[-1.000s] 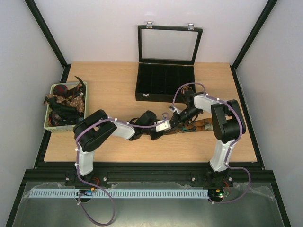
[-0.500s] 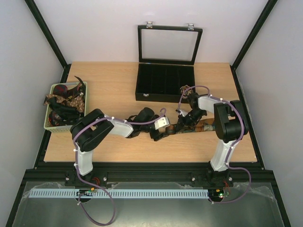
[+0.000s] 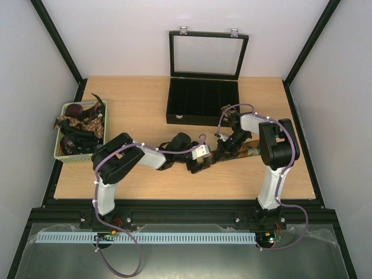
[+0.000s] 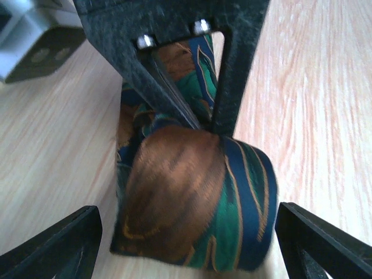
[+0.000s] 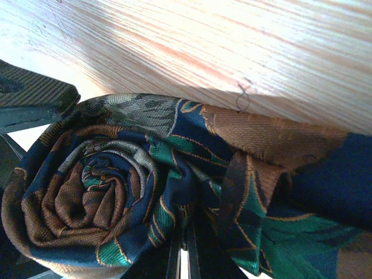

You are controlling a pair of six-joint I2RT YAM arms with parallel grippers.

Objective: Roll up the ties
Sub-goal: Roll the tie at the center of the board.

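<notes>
We see the tie (image 4: 192, 197) partly rolled, lying on the near side of the black box (image 3: 200, 120), slightly to its right. Our right gripper (image 3: 224, 151) is pinched tight on the tie's fabric at the roll. Our left gripper (image 4: 187, 247) gapes wide, a finger on either side of the roll and neither touching it.

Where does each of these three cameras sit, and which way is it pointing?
Top external: fixed above and behind, looking down on the table; left arm and right arm show, meeting at the tie.
Left wrist: on the left arm, facing the rolled tie's side; its own fingers frame it, right gripper beyond.
Right wrist: on the right arm, close against the roll's spiral end; its fingers mostly hidden.
Shared: all three see the tie.
</notes>
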